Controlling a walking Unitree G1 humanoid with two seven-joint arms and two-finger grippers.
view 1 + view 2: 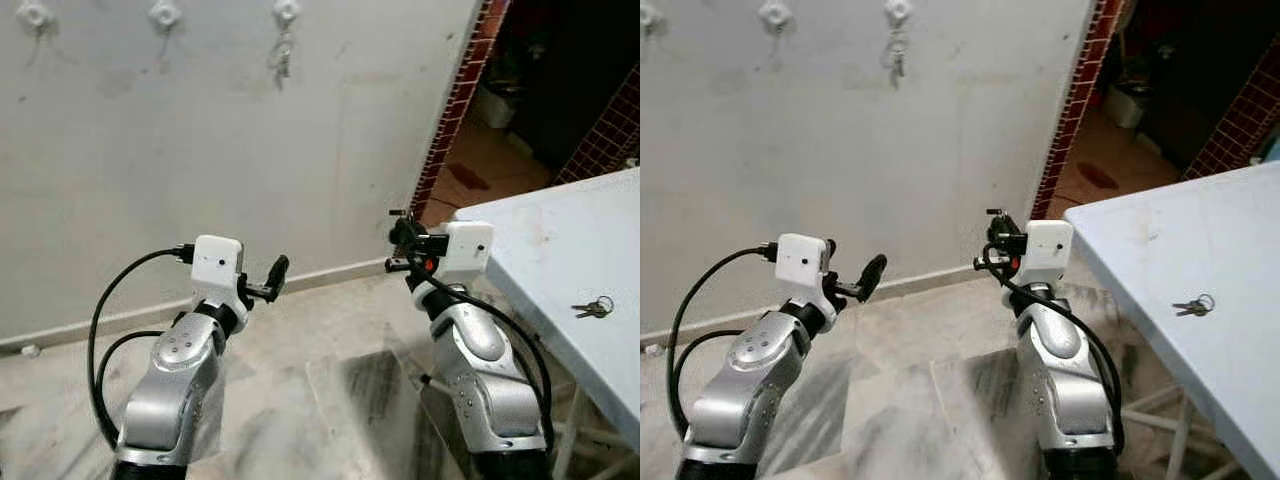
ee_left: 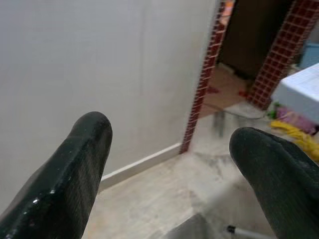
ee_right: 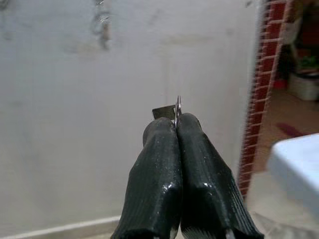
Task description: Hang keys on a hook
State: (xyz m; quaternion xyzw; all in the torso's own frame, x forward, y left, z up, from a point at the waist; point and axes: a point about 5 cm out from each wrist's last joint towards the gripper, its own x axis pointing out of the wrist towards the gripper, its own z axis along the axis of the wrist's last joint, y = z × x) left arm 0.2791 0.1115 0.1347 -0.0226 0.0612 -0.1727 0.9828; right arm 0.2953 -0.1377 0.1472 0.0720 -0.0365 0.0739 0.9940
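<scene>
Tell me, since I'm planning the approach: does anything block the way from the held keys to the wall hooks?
Nothing visible does. The right gripper pinches the keys, facing bare wall; the hooks sit higher, one already holding keys.

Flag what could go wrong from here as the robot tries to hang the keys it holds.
The right end effector pinches the key ring by a sliver at its tips, so it could slip out or twist. The hooks sit high on the wall, well above both arms, so reaching up may strain or miss. The rightmost hook already holds keys; aiming there could knock them off.
</scene>
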